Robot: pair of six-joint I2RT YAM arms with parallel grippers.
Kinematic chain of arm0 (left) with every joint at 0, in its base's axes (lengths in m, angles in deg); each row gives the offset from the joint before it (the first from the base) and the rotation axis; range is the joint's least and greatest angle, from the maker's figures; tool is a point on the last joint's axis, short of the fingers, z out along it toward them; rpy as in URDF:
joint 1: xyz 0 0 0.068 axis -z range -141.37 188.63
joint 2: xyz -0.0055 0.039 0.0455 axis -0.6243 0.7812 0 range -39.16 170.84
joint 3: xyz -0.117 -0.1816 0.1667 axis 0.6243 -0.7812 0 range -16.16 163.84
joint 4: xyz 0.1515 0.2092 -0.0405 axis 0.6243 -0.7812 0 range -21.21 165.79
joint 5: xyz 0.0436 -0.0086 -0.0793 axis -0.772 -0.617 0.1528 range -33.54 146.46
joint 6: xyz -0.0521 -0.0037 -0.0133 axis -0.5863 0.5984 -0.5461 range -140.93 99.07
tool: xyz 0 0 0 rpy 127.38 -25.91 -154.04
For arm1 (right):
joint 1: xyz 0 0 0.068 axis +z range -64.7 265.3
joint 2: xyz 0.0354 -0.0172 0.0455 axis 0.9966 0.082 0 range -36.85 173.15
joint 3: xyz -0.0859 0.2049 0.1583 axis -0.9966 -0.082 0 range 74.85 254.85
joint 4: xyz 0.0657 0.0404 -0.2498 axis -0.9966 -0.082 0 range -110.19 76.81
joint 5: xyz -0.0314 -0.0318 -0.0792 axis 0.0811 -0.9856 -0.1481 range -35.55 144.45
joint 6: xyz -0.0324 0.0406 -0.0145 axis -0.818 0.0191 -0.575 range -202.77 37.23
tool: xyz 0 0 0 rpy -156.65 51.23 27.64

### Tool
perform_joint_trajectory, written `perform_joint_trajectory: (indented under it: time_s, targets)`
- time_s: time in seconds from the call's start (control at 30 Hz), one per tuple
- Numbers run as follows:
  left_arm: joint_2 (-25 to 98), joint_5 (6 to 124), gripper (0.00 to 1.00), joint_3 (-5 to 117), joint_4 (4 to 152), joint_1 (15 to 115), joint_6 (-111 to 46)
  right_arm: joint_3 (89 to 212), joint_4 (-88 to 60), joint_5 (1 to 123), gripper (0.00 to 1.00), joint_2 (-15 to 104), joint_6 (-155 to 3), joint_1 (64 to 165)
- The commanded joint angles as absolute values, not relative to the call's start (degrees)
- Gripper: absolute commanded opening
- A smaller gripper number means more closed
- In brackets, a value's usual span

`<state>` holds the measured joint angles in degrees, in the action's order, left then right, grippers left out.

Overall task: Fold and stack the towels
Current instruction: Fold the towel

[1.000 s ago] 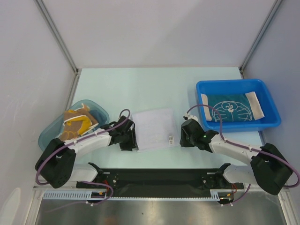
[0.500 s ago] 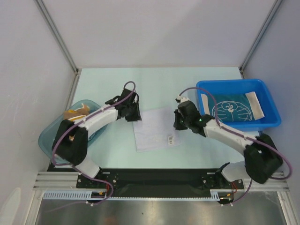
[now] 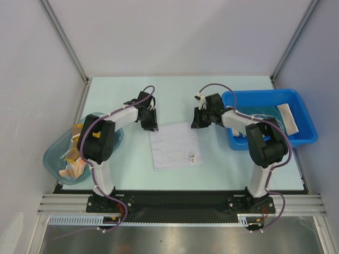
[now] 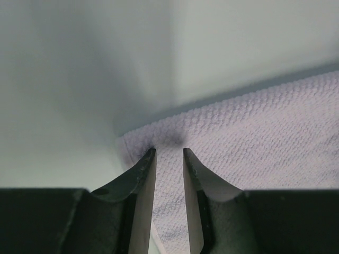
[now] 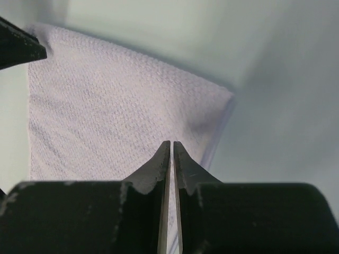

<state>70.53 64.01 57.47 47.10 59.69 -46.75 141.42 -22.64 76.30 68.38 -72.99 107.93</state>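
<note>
White towel [image 3: 175, 147]: laid flat at the middle of the surface [image 3: 175, 92], somewhat nearer the near edge, with a small tag showing near its near right corner

Left fingers [image 3: 150, 126]: set down at the towel's far left corner; in the left wrist view [image 4: 169, 152] a narrow gap is seen between them, with the waffle-textured cloth [image 4: 254, 132] visible through it; whether any cloth is pinched cannot be told

Right fingers [image 3: 196, 124]: placed at the towel's far right corner; in the right wrist view [image 5: 172, 144] they are drawn almost together, only a hairline slit being left, with the tips over the cloth [image 5: 106, 106] just inside its right edge; whether cloth is caught cannot be told

Blue bin [image 3: 259, 94]: stood by the right edge of the surface, partly crossed by the right arm

Teal-blue towel [image 3: 267, 111]: lying in the blue bin, partly hidden by the arm

Teal tub [image 3: 50, 159]: set at the left edge of the surface

Orange and brown towels [image 3: 74, 165]: bunched inside the teal tub
</note>
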Motion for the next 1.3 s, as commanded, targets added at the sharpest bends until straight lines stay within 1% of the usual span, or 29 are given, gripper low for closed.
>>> perform_joint_trajectory:
  time_s: [0.0, 0.1, 0.37, 0.57, 0.67, 0.73, 0.77, 0.8, 0.87, 0.9, 1.0, 1.1, 1.13, 1.27]
  targets:
    - [73.0, 62.6, 0.33, 61.2, 46.1, 59.6, -44.0, 146.6, -21.2, 80.7, 0.10, 71.6, -75.4, 108.1]
    - [74.9, 60.0, 0.32, 62.7, 44.0, 59.5, -43.8, 149.6, -22.6, 78.4, 0.09, 74.9, -75.7, 107.4]
    - [76.4, 59.7, 0.33, 64.8, 43.4, 59.1, -42.8, 153.3, -25.4, 73.3, 0.09, 80.0, -78.3, 107.2]
    - [75.1, 59.9, 0.39, 69.1, 40.6, 58.9, -39.6, 155.5, -27.5, 71.9, 0.12, 79.7, -80.4, 107.0]
    - [73.6, 58.7, 0.44, 71.1, 38.1, 58.6, -37.0, 156.9, -29.8, 72.9, 0.15, 78.6, -82.4, 106.7]
    - [72.6, 58.8, 0.47, 72.3, 37.0, 58.2, -33.4, 157.3, -31.0, 75.0, 0.21, 77.3, -85.0, 106.7]
    - [72.2, 60.1, 0.48, 72.7, 36.9, 58.1, -30.4, 158.0, -31.7, 76.1, 0.23, 76.4, -85.9, 106.5]
    - [71.8, 60.6, 0.48, 72.9, 36.9, 58.1, -28.9, 158.4, -32.4, 78.4, 0.29, 76.2, -87.0, 106.3]
    - [71.9, 61.8, 0.49, 73.1, 36.8, 58.0, -26.4, 159.5, -34.6, 80.4, 0.33, 76.8, -90.2, 105.9]
    - [72.5, 64.5, 0.49, 73.7, 36.2, 57.9, -24.4, 161.8, -35.9, 82.1, 0.38, 77.5, -91.5, 105.6]
    - [75.0, 67.7, 0.49, 75.0, 34.8, 57.4, -21.5, 166.7, -41.7, 84.4, 0.43, 80.9, -96.4, 104.7]
    - [76.9, 68.1, 0.49, 75.1, 34.3, 57.2, -18.5, 170.9, -47.7, 85.9, 0.48, 85.0, -100.6, 104.0]
    - [77.4, 68.5, 0.49, 75.1, 34.1, 56.9, -17.8, 173.7, -50.9, 86.5, 0.48, 86.1, -101.7, 103.6]
    - [79.5, 70.7, 0.49, 75.2, 34.0, 55.9, -15.3, 178.5, -55.8, 91.4, 0.49, 90.1, -106.0, 102.4]
